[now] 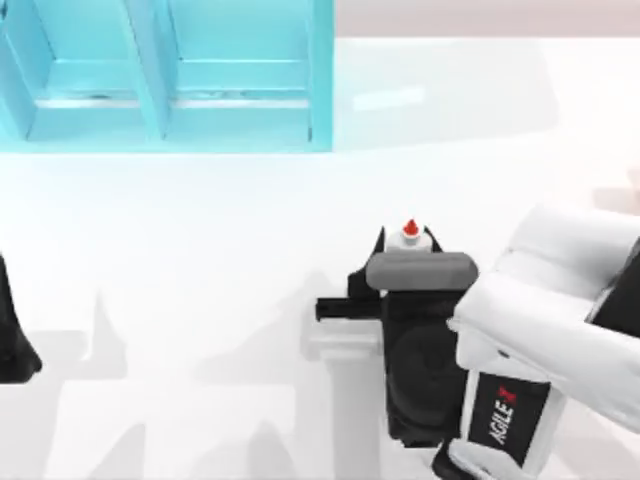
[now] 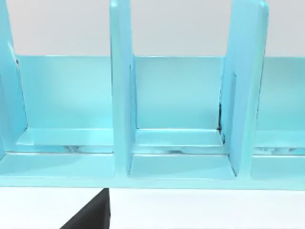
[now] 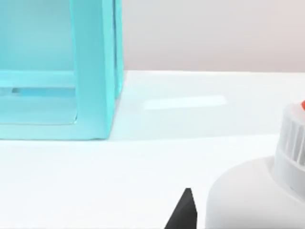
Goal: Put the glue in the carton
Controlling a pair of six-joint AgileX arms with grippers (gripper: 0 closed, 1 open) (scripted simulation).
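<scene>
Right tool (image 1: 405,262) around glue (image 1: 411,236), mid-table.

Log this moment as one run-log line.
right gripper: at glue, table centre-right | glue: on table, outside carton | left gripper: parked, table's left edge

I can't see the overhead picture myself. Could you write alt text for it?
Seen from above, the right gripper is down over a small white glue bottle on a white table, its red tip poking out. A light-blue carton with open compartments sits at the far left edge, and the left arm waits at the table's left side.
</scene>
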